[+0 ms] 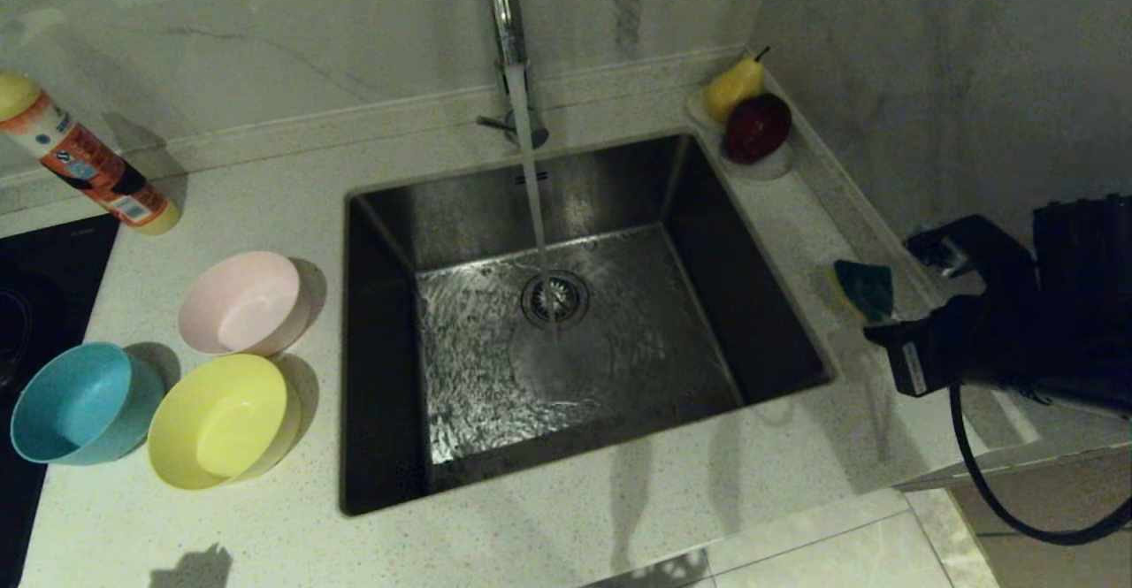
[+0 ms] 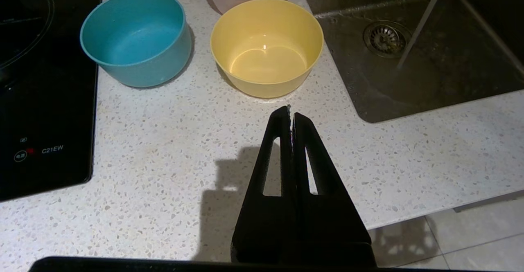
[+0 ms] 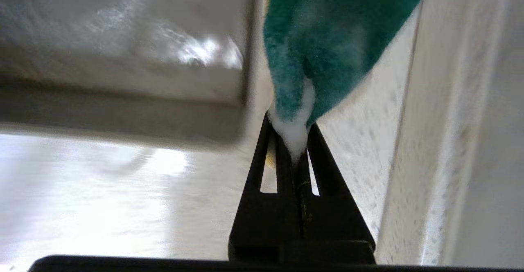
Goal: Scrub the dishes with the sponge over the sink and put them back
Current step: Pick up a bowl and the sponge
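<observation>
Three bowls stand on the counter left of the sink (image 1: 380,217): pale pink (image 1: 243,302), teal blue (image 1: 81,402) and yellow (image 1: 221,420). The green-faced sponge (image 1: 865,289) is in the air over the counter strip right of the sink, and my right gripper (image 1: 875,327) is shut on its near edge. In the right wrist view the sponge (image 3: 331,47) bulges out past the gripper (image 3: 292,131), with white foam squeezed out at the tips. My left gripper (image 2: 290,114) is shut and empty, parked over the counter just in front of the yellow bowl (image 2: 267,47) and teal bowl (image 2: 137,37).
Water runs from the tap (image 1: 504,13) onto the drain strainer (image 1: 554,298). A white dish with a pear (image 1: 732,88) and a red apple (image 1: 757,126) sits at the sink's far right corner. A bottle (image 1: 84,159) stands far left beside a black hob (image 1: 35,305). A wall closes off the right.
</observation>
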`<state>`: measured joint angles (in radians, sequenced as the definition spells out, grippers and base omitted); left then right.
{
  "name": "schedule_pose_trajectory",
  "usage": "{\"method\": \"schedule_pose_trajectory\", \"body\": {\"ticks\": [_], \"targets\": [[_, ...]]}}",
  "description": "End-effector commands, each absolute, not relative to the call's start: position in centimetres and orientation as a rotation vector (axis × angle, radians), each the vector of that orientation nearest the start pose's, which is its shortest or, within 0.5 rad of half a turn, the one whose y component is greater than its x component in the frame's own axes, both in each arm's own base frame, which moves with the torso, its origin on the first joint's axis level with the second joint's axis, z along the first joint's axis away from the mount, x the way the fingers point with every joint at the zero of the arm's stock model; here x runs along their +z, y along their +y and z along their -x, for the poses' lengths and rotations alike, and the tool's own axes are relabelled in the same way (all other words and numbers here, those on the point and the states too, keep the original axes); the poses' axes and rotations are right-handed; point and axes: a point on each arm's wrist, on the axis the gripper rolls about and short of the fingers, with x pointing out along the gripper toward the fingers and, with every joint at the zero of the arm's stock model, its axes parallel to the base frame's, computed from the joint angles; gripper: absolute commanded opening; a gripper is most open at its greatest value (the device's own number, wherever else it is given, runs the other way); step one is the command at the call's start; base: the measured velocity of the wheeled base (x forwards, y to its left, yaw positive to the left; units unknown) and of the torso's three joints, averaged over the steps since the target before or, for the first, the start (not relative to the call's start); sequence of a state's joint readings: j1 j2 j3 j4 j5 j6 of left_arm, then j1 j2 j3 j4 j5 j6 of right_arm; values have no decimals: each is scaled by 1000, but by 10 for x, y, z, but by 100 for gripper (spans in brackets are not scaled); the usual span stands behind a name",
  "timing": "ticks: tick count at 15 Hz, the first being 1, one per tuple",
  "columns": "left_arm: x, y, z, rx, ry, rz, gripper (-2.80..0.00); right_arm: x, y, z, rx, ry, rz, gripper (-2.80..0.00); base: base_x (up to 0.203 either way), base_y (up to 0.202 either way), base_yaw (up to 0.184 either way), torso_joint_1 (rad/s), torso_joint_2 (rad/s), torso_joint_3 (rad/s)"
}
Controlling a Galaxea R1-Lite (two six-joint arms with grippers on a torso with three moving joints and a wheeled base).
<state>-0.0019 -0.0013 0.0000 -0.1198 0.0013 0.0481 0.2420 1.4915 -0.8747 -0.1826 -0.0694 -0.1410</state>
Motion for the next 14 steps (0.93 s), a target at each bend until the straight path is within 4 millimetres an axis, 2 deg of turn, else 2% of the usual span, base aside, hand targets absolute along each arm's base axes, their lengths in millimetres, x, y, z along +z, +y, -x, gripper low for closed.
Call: {"method": "schedule_pose_trajectory", "body": {"ticks": [1,6,9,12,14], "targets": [[77,0,20,2,-83,-47,-280,246,61,-224,246,310,184,-280,0,0,0,0,0,0],[77,0,20,3,-81,-49,-280,285,81,-174,405,195,27,-280,0,0,0,0,0,0],[77,0,20,2,-83,-47,-280,303,84,-143,553,224,-36,-280,0,0,0,0,0,0],[77,0,20,3,-81,-48,-280,317,80,-122,681,269,-88,-280,0,0,0,0,0,0],[77,0,20,2,-83,-48,-280,317,82,-118,708,275,-84,-280,0,0,0,0,0,0]]}}
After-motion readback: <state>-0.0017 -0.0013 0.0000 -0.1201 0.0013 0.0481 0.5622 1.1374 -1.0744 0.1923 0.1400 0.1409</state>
